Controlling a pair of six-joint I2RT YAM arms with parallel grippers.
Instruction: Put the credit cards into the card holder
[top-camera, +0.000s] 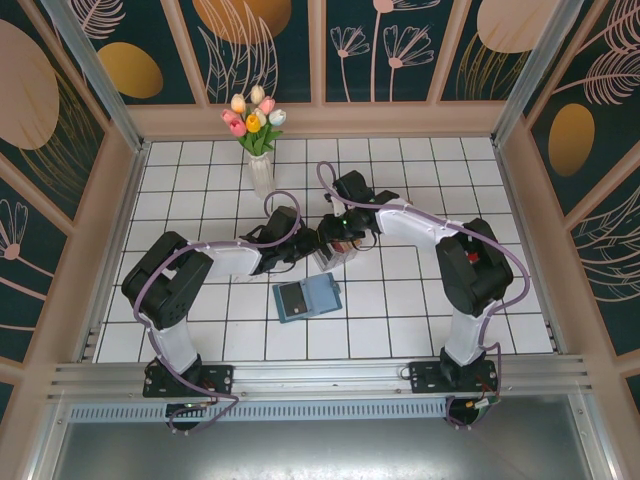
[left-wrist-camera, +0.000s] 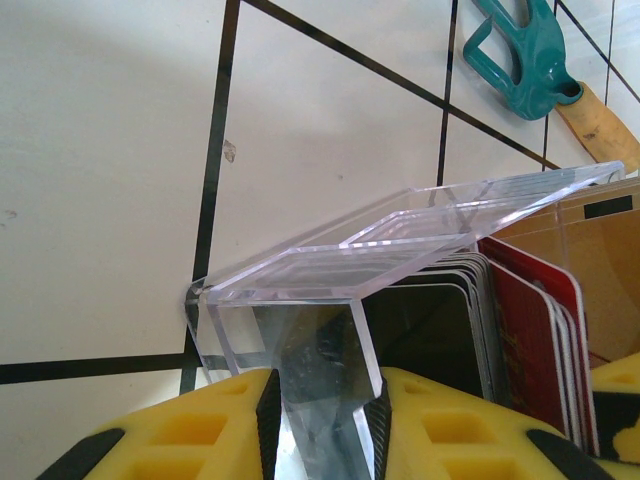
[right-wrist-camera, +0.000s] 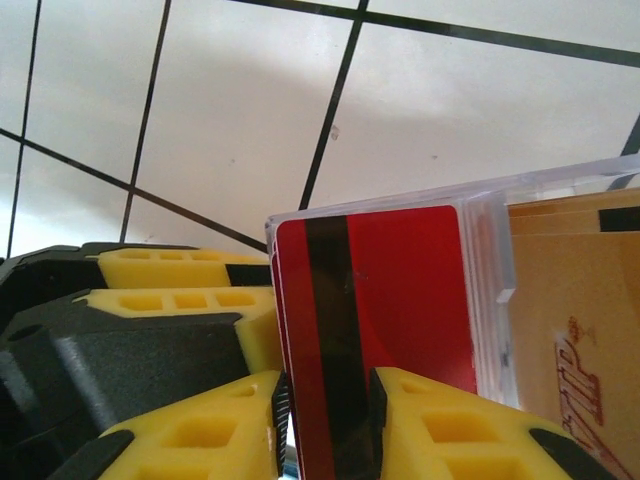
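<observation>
A clear tray (top-camera: 337, 252) stands on the white tiles between my two grippers, with red, dark and yellow credit cards upright inside it. My left gripper (left-wrist-camera: 320, 385) is shut on the clear tray's (left-wrist-camera: 400, 240) end wall, next to a dark card (left-wrist-camera: 430, 330) and red cards (left-wrist-camera: 525, 330). My right gripper (right-wrist-camera: 325, 385) is closing on a small stack of red credit cards (right-wrist-camera: 400, 290) with a black stripe, beside the tray's wall (right-wrist-camera: 490, 290) and a yellow card (right-wrist-camera: 575, 330). The teal card holder (top-camera: 307, 298) lies open and flat just in front of the tray.
A white vase (top-camera: 260, 172) of tulips stands behind the left gripper (top-camera: 303, 245), close to the right gripper (top-camera: 346, 238) too. A teal looped piece (left-wrist-camera: 520, 60) lies at the far top right of the left wrist view. Wooden walls enclose the tiled floor.
</observation>
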